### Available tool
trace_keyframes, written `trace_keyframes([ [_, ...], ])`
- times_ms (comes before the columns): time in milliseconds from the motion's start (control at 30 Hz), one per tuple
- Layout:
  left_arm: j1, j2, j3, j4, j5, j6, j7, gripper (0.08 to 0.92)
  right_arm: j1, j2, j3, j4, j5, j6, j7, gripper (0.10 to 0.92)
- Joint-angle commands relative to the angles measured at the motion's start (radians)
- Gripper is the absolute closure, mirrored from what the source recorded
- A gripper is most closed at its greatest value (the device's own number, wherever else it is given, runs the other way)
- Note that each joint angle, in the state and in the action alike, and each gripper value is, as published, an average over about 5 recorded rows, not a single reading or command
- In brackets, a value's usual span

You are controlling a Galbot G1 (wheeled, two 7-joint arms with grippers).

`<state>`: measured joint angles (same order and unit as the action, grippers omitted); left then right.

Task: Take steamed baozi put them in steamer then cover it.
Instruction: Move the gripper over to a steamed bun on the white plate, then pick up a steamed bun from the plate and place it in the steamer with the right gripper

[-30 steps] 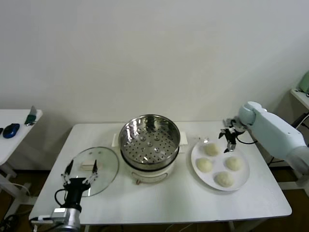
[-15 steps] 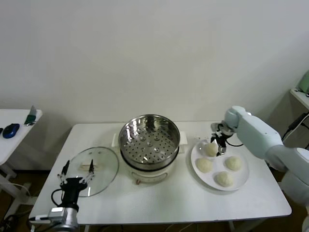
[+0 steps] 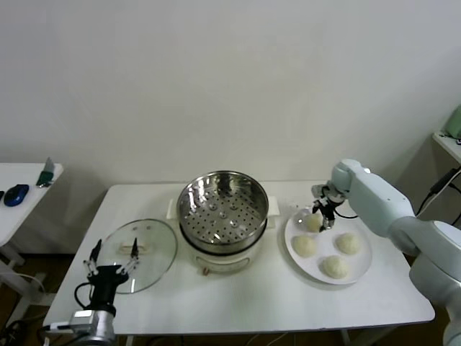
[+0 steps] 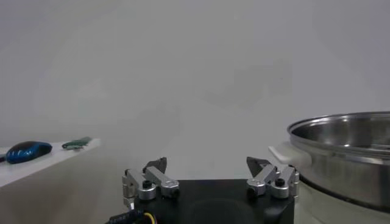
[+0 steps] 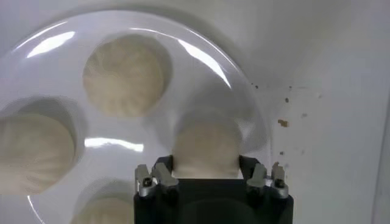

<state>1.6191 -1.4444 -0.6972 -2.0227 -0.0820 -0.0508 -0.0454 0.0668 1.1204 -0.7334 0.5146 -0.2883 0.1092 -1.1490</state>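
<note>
Four cream-white baozi lie on a white plate (image 3: pixel 366 261) at the right of the table: one at the plate's far left (image 3: pixel 311 224), the others nearer (image 3: pixel 305 246), (image 3: pixel 348 244), (image 3: pixel 335 267). My right gripper (image 3: pixel 323 216) is down at the far-left baozi. In the right wrist view that baozi (image 5: pixel 206 146) fills the gap between the gripper's (image 5: pixel 204 165) open fingers and still rests on the plate (image 5: pixel 201 67). The steel steamer (image 3: pixel 223 209) stands empty at mid-table. The glass cover (image 3: pixel 144 249) lies flat to its left. My left gripper (image 3: pixel 113 251) waits open above the cover's near edge.
A side table at the far left holds a blue mouse (image 3: pixel 16 194) and a small green object (image 3: pixel 47 174). In the left wrist view the steamer's wall (image 4: pixel 347 155) is close beside my left gripper (image 4: pixel 207 163). Crumbs lie on the table beyond the plate (image 5: pixel 283 123).
My right gripper has swung left from beyond the plate's far edge and come down over the far-left baozi. My left gripper has shifted a little to the left.
</note>
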Motion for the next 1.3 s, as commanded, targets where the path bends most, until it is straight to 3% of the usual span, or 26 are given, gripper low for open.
trace_keyframes([
  [33,0.007,0.000,-0.004,-0.003,-0.003,-0.001,-0.001,0.177,0.029,-0.018,-0.036,0.043,0.031,0.011,-0.012,0.337],
  [367,0.022,0.006,-0.005,-0.010,-0.011,0.000,-0.001,0.177,0.395,-0.090,-0.413,0.340,0.282,0.114,-0.061,0.347],
  [500,0.020,0.007,-0.001,-0.011,-0.011,0.005,-0.005,0.177,0.552,-0.043,-0.530,0.413,0.296,0.207,-0.065,0.347],
  [767,0.030,0.014,0.007,-0.014,-0.011,0.005,-0.005,0.177,0.686,0.148,-0.538,0.446,0.153,0.433,-0.042,0.341],
  [1033,0.041,0.023,0.009,-0.014,-0.019,0.003,-0.005,0.177,0.581,0.291,-0.471,0.482,-0.005,0.507,-0.007,0.338],
  [1300,0.052,0.037,0.001,-0.024,-0.027,0.004,-0.005,0.177,0.410,0.373,-0.403,0.405,-0.215,0.576,0.029,0.338],
])
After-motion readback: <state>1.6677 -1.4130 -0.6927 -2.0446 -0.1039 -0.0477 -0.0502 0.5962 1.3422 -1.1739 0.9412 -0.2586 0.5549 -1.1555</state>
